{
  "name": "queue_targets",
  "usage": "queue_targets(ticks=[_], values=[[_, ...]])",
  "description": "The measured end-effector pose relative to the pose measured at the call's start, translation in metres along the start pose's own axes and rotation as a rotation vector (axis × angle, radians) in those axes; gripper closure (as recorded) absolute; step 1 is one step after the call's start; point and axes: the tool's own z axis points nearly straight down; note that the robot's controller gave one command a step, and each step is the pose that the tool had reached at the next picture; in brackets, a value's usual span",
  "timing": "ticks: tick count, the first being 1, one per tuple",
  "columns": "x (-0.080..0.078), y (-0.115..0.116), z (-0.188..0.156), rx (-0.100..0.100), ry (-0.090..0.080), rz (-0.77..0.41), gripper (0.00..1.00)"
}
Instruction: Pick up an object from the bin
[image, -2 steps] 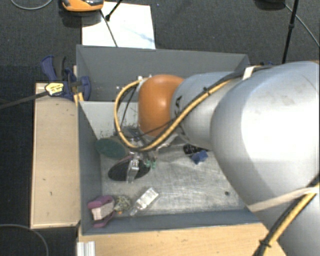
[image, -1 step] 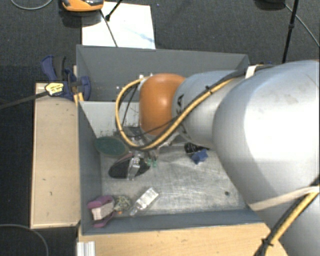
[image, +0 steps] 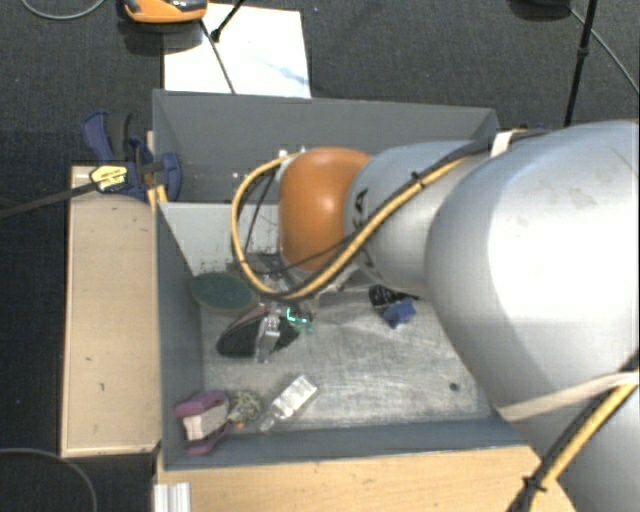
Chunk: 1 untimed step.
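Observation:
My gripper (image: 268, 338) is low in the left half of the bin, under the orange wrist cover. It is down on a black, rounded oblong object (image: 238, 341) that lies on the bin floor, touching that object's right end. A flat dark green disc (image: 222, 292) lies just behind the black object, near the left wall. A small blue object (image: 398, 313) sits to the right of the gripper, partly hidden under the arm.
Along the bin's front wall lie a clear plastic packet (image: 291, 397), a small mottled lump (image: 242, 406) and a purple and pink object (image: 203, 415) in the front left corner. The arm covers the right and back of the bin.

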Motion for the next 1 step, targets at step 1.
queue_targets(ticks=[1], values=[[0.0011, -0.001, 0.002, 0.003, 0.004, -0.003, 1.0]])
